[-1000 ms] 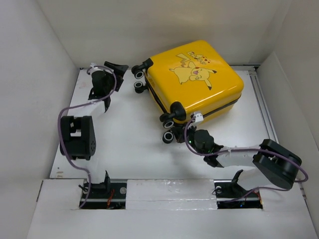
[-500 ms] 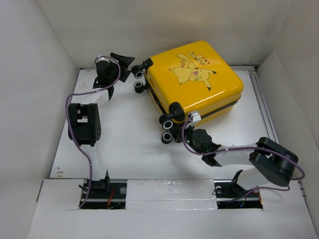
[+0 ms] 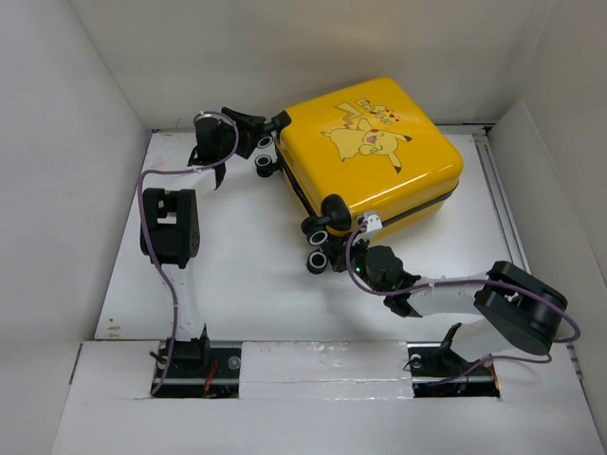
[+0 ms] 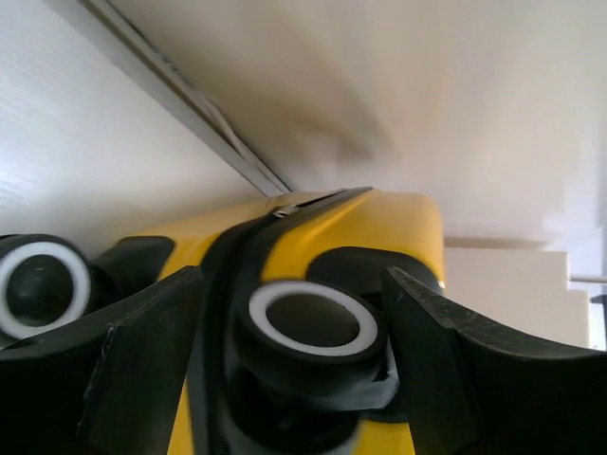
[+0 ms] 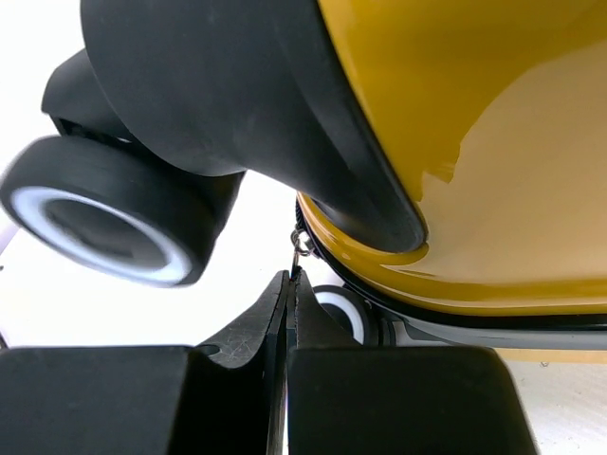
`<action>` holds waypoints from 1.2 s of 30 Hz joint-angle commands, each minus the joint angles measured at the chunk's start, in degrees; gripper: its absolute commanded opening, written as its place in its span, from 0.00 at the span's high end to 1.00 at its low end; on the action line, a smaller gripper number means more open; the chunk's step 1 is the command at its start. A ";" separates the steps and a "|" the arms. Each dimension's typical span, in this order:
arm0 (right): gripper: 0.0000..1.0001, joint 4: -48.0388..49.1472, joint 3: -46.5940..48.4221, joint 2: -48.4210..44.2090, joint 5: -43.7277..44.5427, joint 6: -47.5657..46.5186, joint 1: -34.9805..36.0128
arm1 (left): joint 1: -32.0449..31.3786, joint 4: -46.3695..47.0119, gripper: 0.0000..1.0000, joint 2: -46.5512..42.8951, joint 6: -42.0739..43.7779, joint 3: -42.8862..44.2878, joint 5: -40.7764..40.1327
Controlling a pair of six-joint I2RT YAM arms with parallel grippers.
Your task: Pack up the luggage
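at the far left corner of the bright yellow hard-shell suitcase with the cartoon print (image 3: 379,152), the left fingers (image 4: 142,351) stand apart, one on each side of a black caster wheel with a white ring (image 4: 308,322), not closed on it. the suitcase lies flat on the white table (image 3: 237,265), toward its far right, wheels on its left side, lid shut and a black zipper band (image 4: 228,265) running round its edge. it shows us nothing of what is inside, so we cannot say whether anything is packed. at its near corner the right fingers (image 5: 247,332) are pressed together on the small metal zipper pull (image 5: 298,248), just under the yellow shell and beside a second black wheel (image 5: 104,223).

we judge the shell stiff, glossy and slippery, too wide for either pair of fingers to span, and light enough to skid on its flat side when pushed. so the good holds are small ones: the wheel housings to steady it, the zipper pull to open it. the pull is thin and could slip from a pinch, so we would draw it gently along the track.
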 commanded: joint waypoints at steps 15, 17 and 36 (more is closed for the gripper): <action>1.00 2.44 1.70 -2.56 -8.06 0.43 3.94 | -1.84 9.25 0.95 -0.01 -6.82 1.12 0.75; 1.00 2.43 1.08 -3.44 -8.06 0.43 3.24 | -1.84 9.94 1.00 -0.71 -7.35 -0.10 -0.39; 1.00 -19.21 5.14 -24.01 -30.04 -1.00 -33.85 | -15.53 40.73 1.00 -40.69 -2.96 -64.43 -12.17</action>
